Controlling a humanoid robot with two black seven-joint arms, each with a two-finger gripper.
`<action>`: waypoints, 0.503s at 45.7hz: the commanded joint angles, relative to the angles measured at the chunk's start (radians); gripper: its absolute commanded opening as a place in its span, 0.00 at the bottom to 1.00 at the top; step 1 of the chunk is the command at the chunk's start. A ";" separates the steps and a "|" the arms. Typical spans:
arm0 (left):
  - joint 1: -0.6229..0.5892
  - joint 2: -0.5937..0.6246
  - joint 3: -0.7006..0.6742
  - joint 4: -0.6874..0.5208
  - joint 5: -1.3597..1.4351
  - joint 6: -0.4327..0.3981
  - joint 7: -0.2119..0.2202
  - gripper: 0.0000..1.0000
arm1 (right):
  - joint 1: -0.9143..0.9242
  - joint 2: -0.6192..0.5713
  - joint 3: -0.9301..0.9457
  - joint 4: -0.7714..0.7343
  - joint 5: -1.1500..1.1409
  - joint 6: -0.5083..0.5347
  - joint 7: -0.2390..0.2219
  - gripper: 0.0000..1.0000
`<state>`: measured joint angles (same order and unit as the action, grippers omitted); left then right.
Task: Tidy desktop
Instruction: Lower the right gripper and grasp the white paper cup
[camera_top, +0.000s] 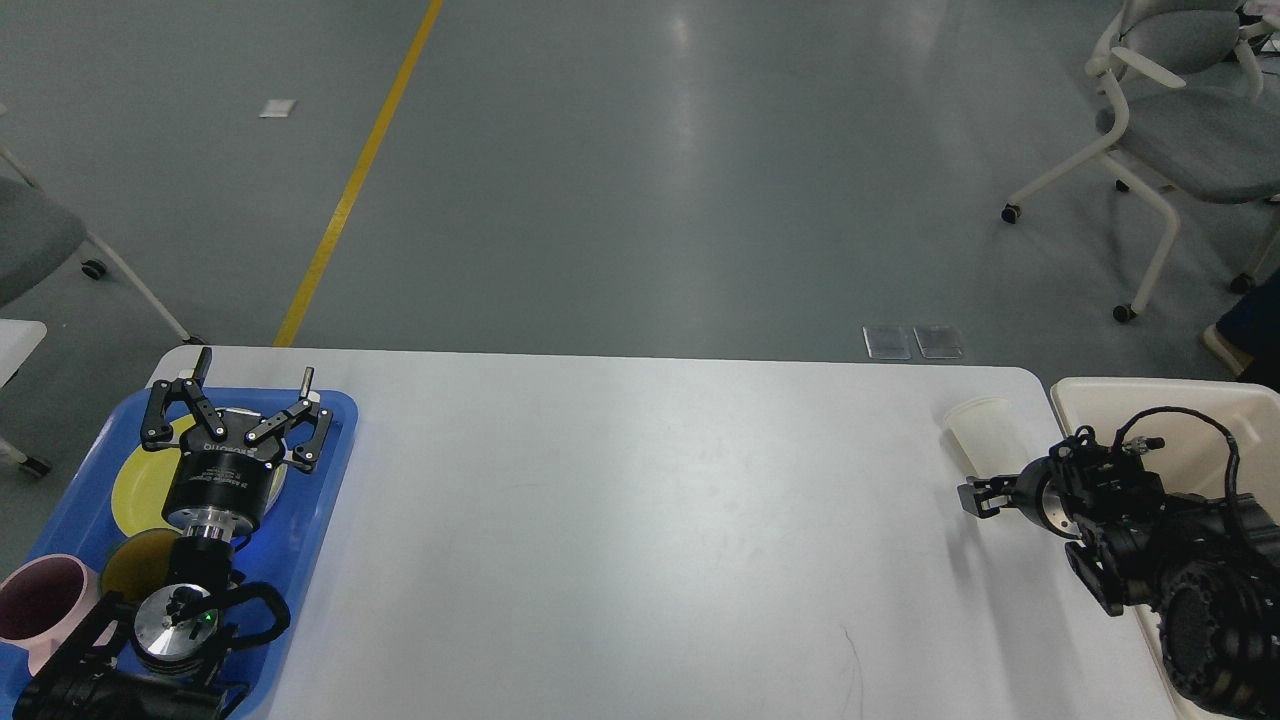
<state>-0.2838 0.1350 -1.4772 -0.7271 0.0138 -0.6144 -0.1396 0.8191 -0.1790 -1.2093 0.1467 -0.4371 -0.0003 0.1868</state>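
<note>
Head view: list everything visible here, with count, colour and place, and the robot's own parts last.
desktop: 1, white, fills the lower half
tray: 1, blue, desktop's left end
plate: 1, yellow, on the tray
bowl: 1, dark olive, on the tray
mug: 1, pink, tray's near left
cup: 1, translucent white, desktop's right end
bin: 1, cream, right of the desktop
chairs: 2, grey-white, on the floor at either side
left gripper: black, jaws open above the plate
right gripper: black, beside the cup, jaws unclear
</note>
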 joint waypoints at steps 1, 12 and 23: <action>0.000 0.000 0.000 0.000 0.000 0.001 0.000 0.96 | -0.002 0.007 0.004 -0.015 0.060 -0.001 -0.010 0.86; 0.000 0.002 0.000 0.000 0.000 0.001 0.000 0.96 | -0.017 0.021 0.008 -0.018 0.083 0.000 -0.010 0.50; 0.000 0.000 0.000 0.000 0.000 -0.001 0.000 0.96 | -0.034 0.026 0.011 -0.006 0.084 0.000 -0.010 0.19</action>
<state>-0.2838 0.1353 -1.4772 -0.7271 0.0138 -0.6145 -0.1396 0.7901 -0.1552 -1.1996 0.1276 -0.3534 -0.0017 0.1754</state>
